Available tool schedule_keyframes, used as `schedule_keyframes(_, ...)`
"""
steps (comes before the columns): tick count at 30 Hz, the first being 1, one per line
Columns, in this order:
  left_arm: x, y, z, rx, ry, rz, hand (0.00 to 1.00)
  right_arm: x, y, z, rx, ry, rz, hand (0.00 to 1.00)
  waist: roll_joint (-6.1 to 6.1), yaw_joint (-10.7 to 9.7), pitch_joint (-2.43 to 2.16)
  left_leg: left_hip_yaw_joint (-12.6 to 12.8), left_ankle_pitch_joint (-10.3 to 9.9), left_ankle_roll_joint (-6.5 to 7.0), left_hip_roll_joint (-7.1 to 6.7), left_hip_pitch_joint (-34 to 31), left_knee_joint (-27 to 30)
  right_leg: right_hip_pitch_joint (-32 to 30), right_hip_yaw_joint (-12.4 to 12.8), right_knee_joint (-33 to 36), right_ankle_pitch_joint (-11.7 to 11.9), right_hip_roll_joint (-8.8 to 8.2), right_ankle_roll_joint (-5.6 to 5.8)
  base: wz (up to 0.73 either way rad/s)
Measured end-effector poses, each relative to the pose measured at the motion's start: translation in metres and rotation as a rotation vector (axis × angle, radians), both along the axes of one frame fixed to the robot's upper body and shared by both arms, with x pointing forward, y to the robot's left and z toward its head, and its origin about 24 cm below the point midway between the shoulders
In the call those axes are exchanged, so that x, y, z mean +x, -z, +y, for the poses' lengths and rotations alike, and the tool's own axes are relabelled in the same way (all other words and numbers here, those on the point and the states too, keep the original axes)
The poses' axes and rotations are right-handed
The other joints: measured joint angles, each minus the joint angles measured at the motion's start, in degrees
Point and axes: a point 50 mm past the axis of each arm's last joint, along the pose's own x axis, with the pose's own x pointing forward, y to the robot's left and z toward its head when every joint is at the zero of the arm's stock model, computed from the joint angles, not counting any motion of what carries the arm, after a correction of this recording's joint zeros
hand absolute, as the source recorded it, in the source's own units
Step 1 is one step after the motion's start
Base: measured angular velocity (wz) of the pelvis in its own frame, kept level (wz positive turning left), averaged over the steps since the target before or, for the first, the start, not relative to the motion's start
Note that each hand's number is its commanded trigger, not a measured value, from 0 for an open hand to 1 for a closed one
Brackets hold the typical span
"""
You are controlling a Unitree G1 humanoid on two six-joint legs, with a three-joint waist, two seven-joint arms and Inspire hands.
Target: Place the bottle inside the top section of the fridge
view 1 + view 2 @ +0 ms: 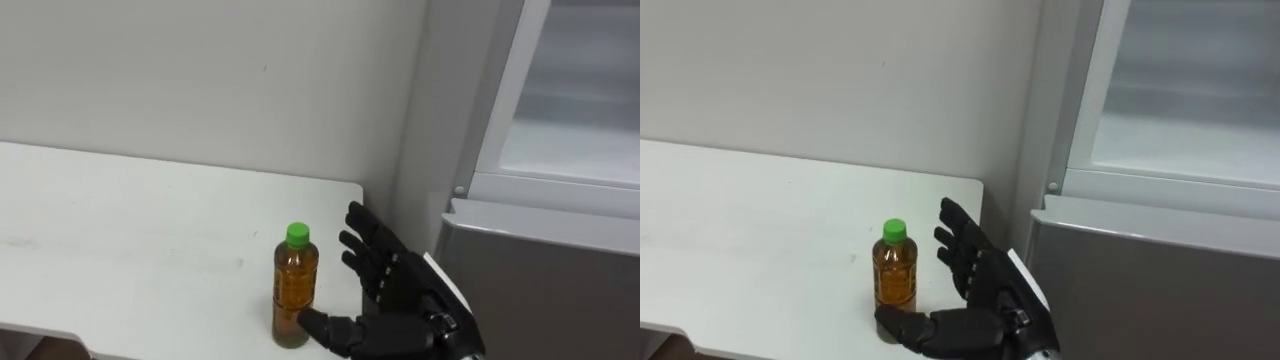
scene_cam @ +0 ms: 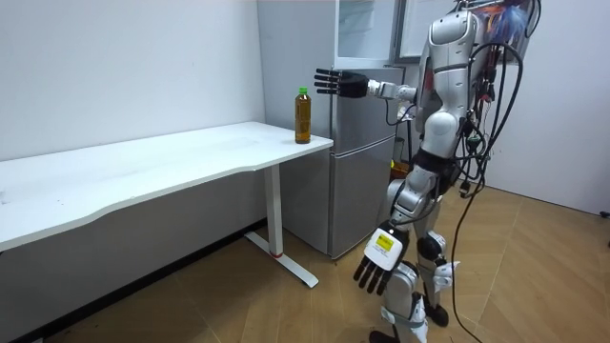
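You have nothing done yet: the amber plastic bottle with a green cap [image 1: 296,288] stands on the white table [image 1: 120,230], near its corner. Your right hand [image 1: 398,298] is just beside it with the fingers spread, and your left hand [image 2: 376,264] hangs relaxed. The grasp, the lift and the placing into the grey fridge [image 1: 540,280], whose upper part is open, are all left.

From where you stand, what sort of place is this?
Probably a plain room set up as a kitchen corner for trials, not a lived-in home: a silver fridge with its upper compartment open, a long white table against a bare wall, bearing one bottle, and a wood floor.
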Motion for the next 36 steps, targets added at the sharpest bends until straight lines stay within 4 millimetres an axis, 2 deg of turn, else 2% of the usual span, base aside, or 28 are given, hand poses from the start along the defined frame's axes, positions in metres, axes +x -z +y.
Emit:
schedule_keyframes(6,-0.002,0.001,-0.001,0.000,-0.007,0.027,0.00,0.002,0.001,-0.005,-0.001,0.062,0.015,0.00,-0.09,0.47,0.13,-0.28,0.00,-0.01,-0.01,-0.09,0.08,0.05,-0.19,-0.01,0.00,0.01,0.00,0.02)
schedule_keyframes(10,0.001,0.001,0.000,0.004,0.012,0.027,0.00,0.010,0.003,-0.009,-0.012,0.108,0.034,0.00,-0.23,0.93,0.47,-0.44,-0.01,-0.02,-0.01,-0.41,0.15,0.06,-0.98,0.00,0.00,-0.01,0.00,0.01)
schedule_keyframes(21,0.004,0.001,-0.003,0.000,0.095,0.050,0.00,0.022,-0.001,-0.015,-0.013,0.175,0.038,0.00,-0.24,1.48,0.45,-1.62,0.00,-0.01,-0.13,-1.44,0.67,-0.12,-2.23,0.02,0.00,-0.05,0.00,0.04)
schedule_keyframes(26,0.004,0.001,-0.006,-0.015,0.090,0.065,0.00,0.035,0.004,-0.018,-0.041,0.207,0.076,0.00,-0.11,2.04,0.48,-2.94,0.03,-0.03,-0.27,-1.49,1.01,0.47,-3.33,0.04,0.00,-0.06,0.00,0.15)
schedule_keyframes(30,0.002,0.002,-0.006,-0.013,0.083,0.085,0.00,0.037,0.011,-0.021,-0.057,0.225,0.107,0.00,-0.27,2.96,0.38,-3.97,0.03,-0.02,-0.35,-2.07,1.49,0.47,-4.26,0.03,0.00,-0.08,0.00,0.13)
schedule_keyframes(36,0.001,0.002,-0.005,-0.011,0.080,0.109,0.00,0.041,0.018,-0.023,-0.084,0.229,0.159,0.00,-0.21,3.22,0.37,-4.97,0.07,0.02,-0.58,-2.54,1.58,0.45,-4.29,0.01,-0.03,-0.15,0.05,0.09)
